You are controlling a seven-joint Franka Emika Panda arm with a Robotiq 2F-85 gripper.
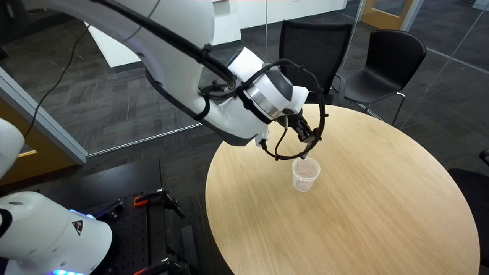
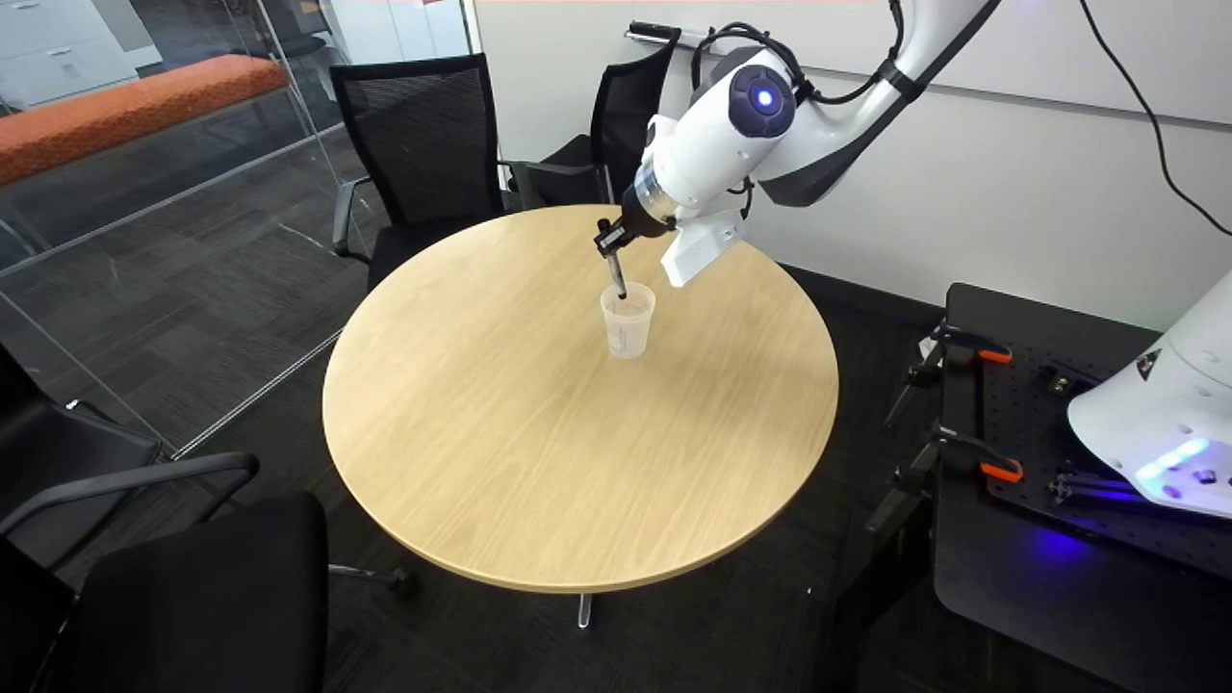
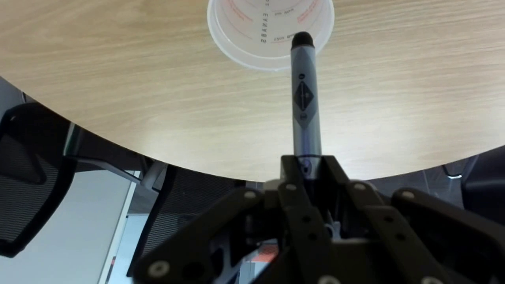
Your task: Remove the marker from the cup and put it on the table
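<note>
A grey marker (image 3: pixel 304 96) with a black tip is held at its upper end by my gripper (image 3: pixel 307 167), whose two fingers are shut on it. In an exterior view the marker (image 2: pixel 617 274) hangs slightly tilted from the gripper (image 2: pixel 610 241), its dark lower tip at the mouth of the cup (image 2: pixel 628 332). Whether the tip is just inside or above the rim is hard to tell. The whitish translucent cup (image 1: pixel 304 182) stands upright on the round light-wood table (image 1: pixel 344 225). In the wrist view the cup (image 3: pixel 240 43) is cut off at the top edge.
The black robot cable (image 1: pixel 324 114) loops around the gripper and partly hides it. Black chairs (image 2: pixel 419 144) stand around the table's edge. The robot base (image 1: pixel 49 233) is on a separate black stand with clamps (image 2: pixel 972 457). A glass wall stands behind.
</note>
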